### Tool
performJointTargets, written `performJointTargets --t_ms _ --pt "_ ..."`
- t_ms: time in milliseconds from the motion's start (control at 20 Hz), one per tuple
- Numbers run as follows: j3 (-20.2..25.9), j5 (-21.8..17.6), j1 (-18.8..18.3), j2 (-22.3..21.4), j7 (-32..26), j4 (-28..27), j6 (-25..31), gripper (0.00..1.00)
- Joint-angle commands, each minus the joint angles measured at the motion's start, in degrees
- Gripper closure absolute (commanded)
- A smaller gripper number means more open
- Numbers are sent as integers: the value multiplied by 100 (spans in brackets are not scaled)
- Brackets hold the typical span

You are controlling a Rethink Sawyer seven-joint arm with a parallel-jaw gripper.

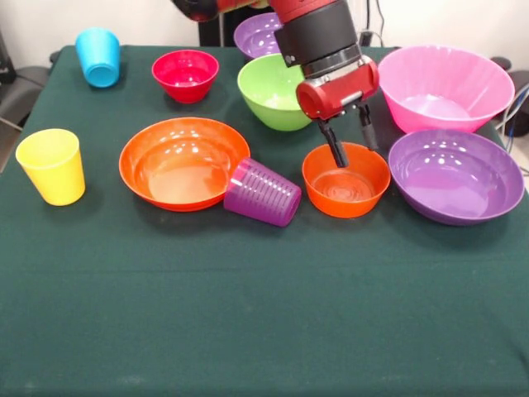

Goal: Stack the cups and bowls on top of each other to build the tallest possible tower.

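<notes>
Green-clothed table [248, 331]: gripper [350, 139], fingers spread and empty, straddles small orange bowl's [345, 180] twelve-o'clock rim; grasp step, next likely pinch and lift.

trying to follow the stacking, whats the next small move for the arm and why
Probably lower a little and shut on the far rim of the small orange bowl. The gripper hangs open over that rim, one finger inside the bowl, one behind it. Nothing is stacked yet, and the purple cup lies on its side against the wide orange bowl.
</notes>
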Motion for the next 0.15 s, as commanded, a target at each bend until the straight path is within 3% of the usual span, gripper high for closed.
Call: performJointTargets --t_ms 50,150 --pt "173 -634 52 180 -272 -286 467 0" --pt "148 -617 41 254 -295 -322 536 0"
